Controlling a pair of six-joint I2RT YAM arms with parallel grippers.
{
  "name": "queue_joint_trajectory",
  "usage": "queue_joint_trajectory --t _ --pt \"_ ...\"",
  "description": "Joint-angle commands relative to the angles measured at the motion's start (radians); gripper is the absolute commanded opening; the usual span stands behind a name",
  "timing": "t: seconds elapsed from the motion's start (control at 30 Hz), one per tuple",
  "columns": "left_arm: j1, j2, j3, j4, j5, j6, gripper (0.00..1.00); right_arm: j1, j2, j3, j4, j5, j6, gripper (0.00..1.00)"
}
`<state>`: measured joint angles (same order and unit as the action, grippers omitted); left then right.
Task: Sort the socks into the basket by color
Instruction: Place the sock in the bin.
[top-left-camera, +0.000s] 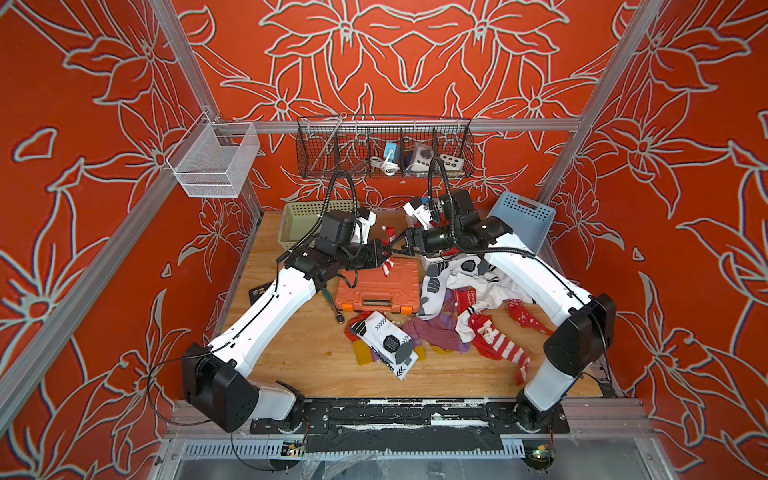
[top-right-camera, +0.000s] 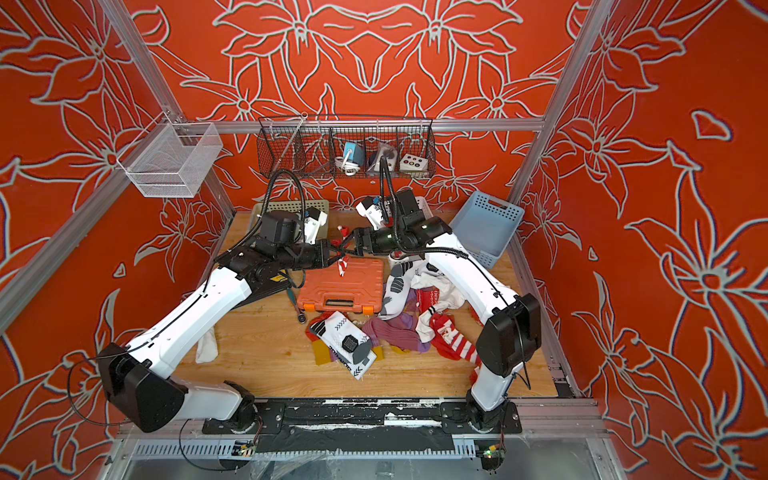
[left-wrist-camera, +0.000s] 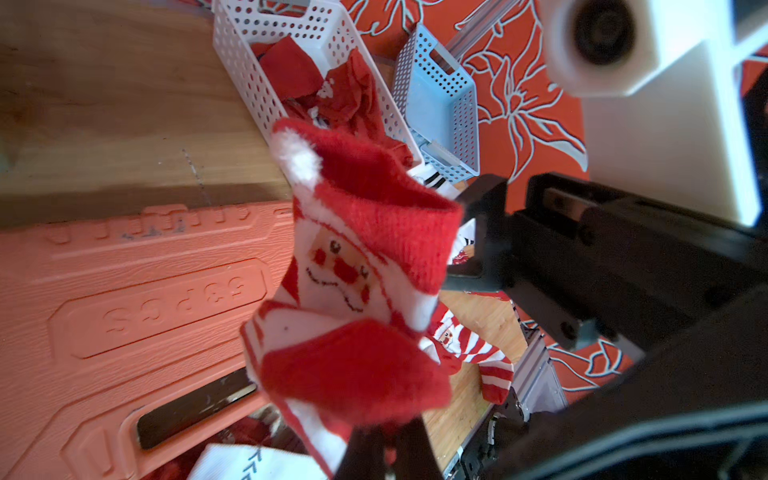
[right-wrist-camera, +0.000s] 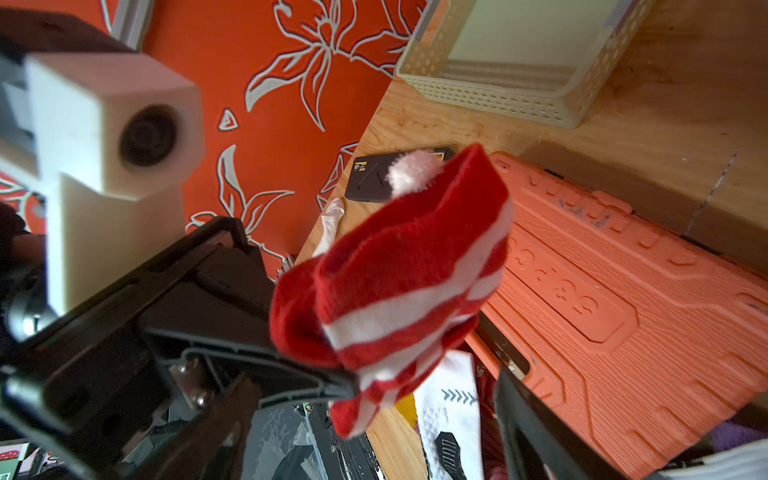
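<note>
Though tiny from above, the sock (left-wrist-camera: 353, 270) shows Santa.

Our left gripper (left-wrist-camera: 374, 442) pinches a Santa sock (left-wrist-camera: 353, 266); the right gripper (left-wrist-camera: 465, 245) gapes at its cuff; at twelve o'clock, red socks (left-wrist-camera: 291, 70) lie in a white basket (left-wrist-camera: 232, 54).

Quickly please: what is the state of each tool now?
Left tool: closed, holding the red Santa sock.
Right tool: open at the sock's cuff, holding nothing.
</note>
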<state>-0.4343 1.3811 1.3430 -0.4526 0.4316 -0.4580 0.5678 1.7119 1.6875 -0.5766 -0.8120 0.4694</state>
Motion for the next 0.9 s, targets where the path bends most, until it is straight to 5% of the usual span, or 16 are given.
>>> queue_joint_trajectory --t 0.0,0.13,0.23,0.5,0.87 --pt "-0.026 0.021 0.044 0.025 0.027 0.042 0.0 0.014 0.007 0.032 0.029 -0.028 0.02 0.9" --pt "-0.043 0.039 0.07 0.03 0.031 0.052 0.0 0.021 0.008 0.014 0.05 -0.046 0.034 0.84" --pt "-0.046 0.045 0.079 0.039 0.029 0.055 0.0 0.024 0.008 -0.004 0.072 -0.072 0.047 0.7" --pt "-0.046 0.066 0.107 0.041 0.033 0.067 0.0 0.023 0.014 -0.012 0.086 -0.118 0.046 0.03" --pt "-0.046 0.057 0.107 0.028 0.016 0.072 0.0 0.014 0.014 0.018 0.041 -0.071 0.008 0.0"
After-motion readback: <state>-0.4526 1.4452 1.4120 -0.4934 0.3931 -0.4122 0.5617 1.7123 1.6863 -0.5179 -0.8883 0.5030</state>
